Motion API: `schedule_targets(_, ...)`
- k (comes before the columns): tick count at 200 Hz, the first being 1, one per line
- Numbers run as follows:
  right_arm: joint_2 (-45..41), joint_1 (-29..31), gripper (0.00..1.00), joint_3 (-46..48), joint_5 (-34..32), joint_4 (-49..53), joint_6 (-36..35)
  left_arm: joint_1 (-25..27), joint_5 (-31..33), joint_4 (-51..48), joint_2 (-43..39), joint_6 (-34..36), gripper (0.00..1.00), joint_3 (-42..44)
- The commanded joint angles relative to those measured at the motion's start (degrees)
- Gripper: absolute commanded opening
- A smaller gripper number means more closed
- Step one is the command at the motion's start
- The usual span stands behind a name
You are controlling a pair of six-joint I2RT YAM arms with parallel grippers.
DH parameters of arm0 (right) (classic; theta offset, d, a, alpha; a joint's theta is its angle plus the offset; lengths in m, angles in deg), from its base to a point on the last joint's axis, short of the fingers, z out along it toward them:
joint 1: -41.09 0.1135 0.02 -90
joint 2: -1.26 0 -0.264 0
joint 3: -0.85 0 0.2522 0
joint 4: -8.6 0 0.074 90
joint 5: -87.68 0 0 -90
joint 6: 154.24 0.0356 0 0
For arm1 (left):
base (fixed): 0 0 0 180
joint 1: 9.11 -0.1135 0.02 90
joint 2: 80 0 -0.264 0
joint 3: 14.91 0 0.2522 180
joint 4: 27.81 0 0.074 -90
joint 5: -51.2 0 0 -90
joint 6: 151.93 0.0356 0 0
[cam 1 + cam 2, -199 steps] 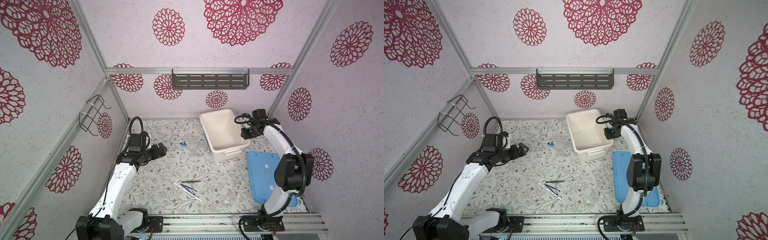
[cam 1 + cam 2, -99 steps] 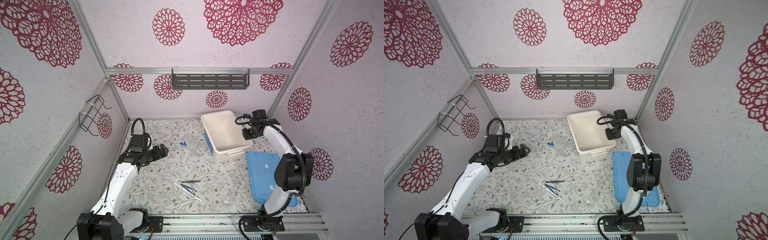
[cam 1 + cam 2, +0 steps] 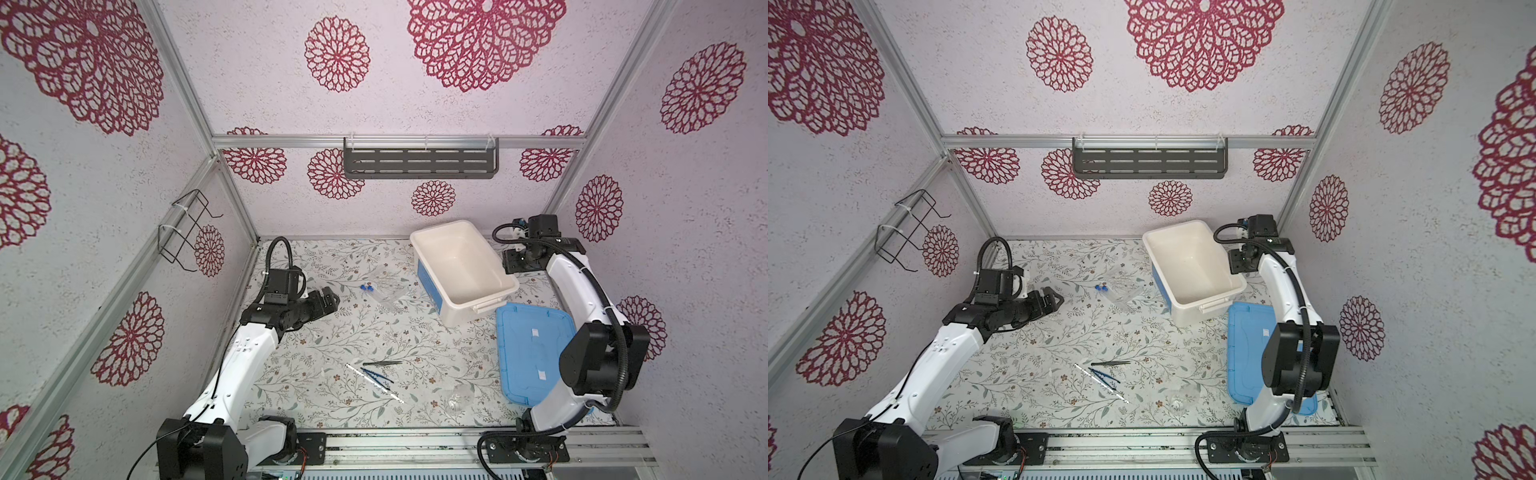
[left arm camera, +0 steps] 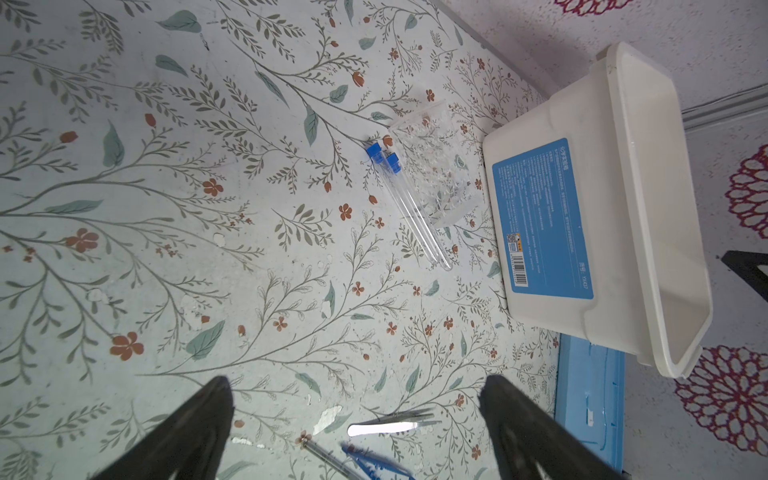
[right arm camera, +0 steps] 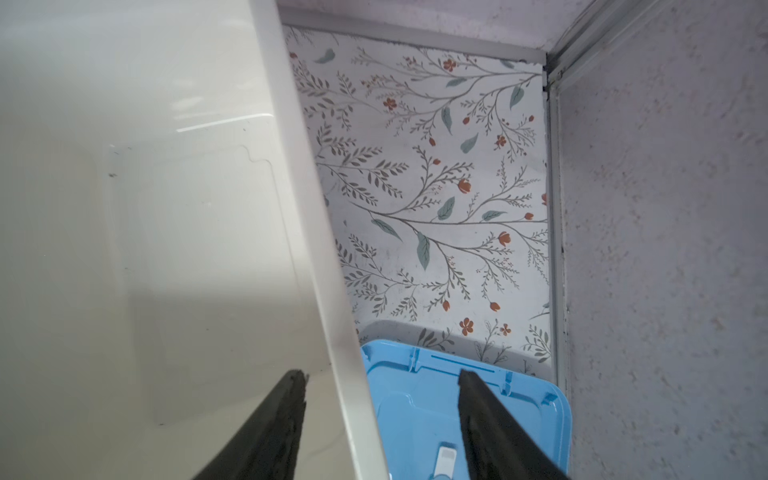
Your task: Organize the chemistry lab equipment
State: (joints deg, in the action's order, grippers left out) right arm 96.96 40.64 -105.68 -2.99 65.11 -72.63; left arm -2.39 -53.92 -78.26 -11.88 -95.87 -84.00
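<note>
The right gripper [image 5: 382, 374] straddles the white tub's rim [image 5: 307, 208], fingers spread on either side and not gripping it. The left gripper [image 4: 356, 379] hangs wide open and empty, facing two thin blue-capped test tubes [image 4: 409, 208] that lie flat just beside the clear rack [image 4: 436, 166], mid-table. I'd guess they're next, and being see-through and likely to roll, they need a low, gentle pinch

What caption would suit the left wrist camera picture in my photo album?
Open fingers of the left arm face two blue-capped tubes lying beside a clear holder near the white tub.
</note>
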Motion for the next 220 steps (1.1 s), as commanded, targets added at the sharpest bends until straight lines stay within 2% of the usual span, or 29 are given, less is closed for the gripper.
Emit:
schedule_targets(1, -4.89, 3.37, 0.58, -1.88, 4.22, 1.19, 1.39, 0.31, 3.48, -0.12, -1.77, -1.51, 0.97, 0.92)
schedule_targets(26, -5.52, 15.14, 0.58, -3.39, 0.74, 3.53, -1.47, 0.29, 6.13, -0.62, -2.6, -3.27, 0.97, 1.5)
schedule_targets(59, -1.34, 28.54, 0.57, -12.2, -3.33, 10.3, -5.72, -0.04, 8.73, -2.56, -3.69, -4.04, 0.97, 1.46)
schedule_targets(85, 3.56, 37.4, 0.6, -17.9, -1.46, 12.39, -4.39, -0.7, 11.22, -4.48, -5.29, -4.08, 0.97, 1.95)
schedule_targets(109, 9.84, 45.11, 0.69, -21.72, -6.31, 11.13, -0.06, -2.43, 11.7, -6.37, -7.41, -4.21, 0.97, 3.17)
schedule_targets(121, 13.28, 46.43, 0.77, -22.68, -4.15, 9.18, 3.23, -3.47, 11.41, -6.8, -8.68, -4.43, 0.97, 4.1)
schedule_targets(132, 16.38, 46.63, 0.79, -24.12, -3.01, 7.95, 5.93, -4.52, 10.54, -7.02, -9.7, -4.56, 0.97, 5.09)
schedule_targets(152, 21.75, 46.58, 0.86, -26.99, -6.84, 6.45, 8.18, -6.29, 8.76, -7.86, -10.84, -4.59, 0.97, 6.05)
schedule_targets(170, 26.42, 46.22, 0.99, -30.06, -8.57, 5.09, 9.17, -6.76, 7.76, -8.21, -11.8, -4.7, 0.97, 6.95)
schedule_targets(220, 35.15, 43.71, 0.99, -35.01, -9.94, -1.0, 12.76, -6.91, 4.86, -6.49, -12.0, -5.62, 0.97, 8.88)
